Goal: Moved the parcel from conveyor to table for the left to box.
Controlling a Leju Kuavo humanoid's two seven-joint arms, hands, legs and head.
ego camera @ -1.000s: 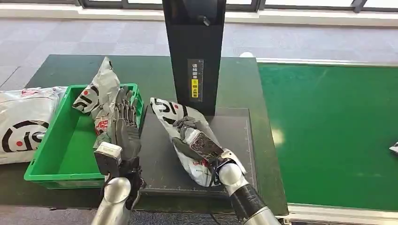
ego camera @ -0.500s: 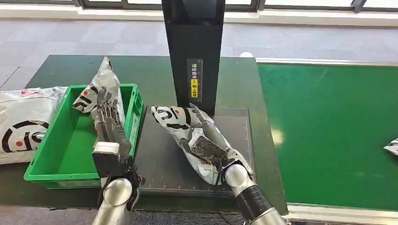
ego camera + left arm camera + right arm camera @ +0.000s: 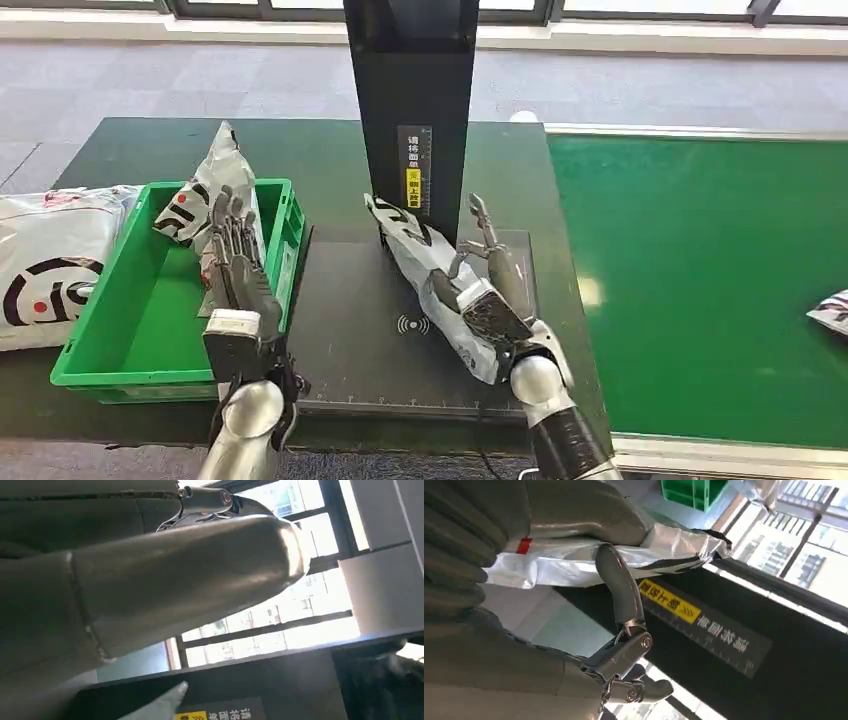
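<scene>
Parcel (image 3: 430, 265) is tipped up on its edge over the dark pad (image 3: 350, 340) at the foot of the black scanner post (image 3: 412, 110), its far end just touching the post, while the right hand (image 3: 490, 290) holds it between thumb and fingers, still moving. The right wrist view shows the thumb (image 3: 619, 587) pressed on the silver wrap. Beside the pad, the left hand (image 3: 238, 270) hovers over the green bin (image 3: 95, 360), fingers straight and close together, holding nothing; another bag (image 3: 215, 185) leans in the bin's far corner. Judging by this, the parcel is still being turned over. Next, the right hand should finish the turn and draw clear so the left can take the parcel into the bin.
</scene>
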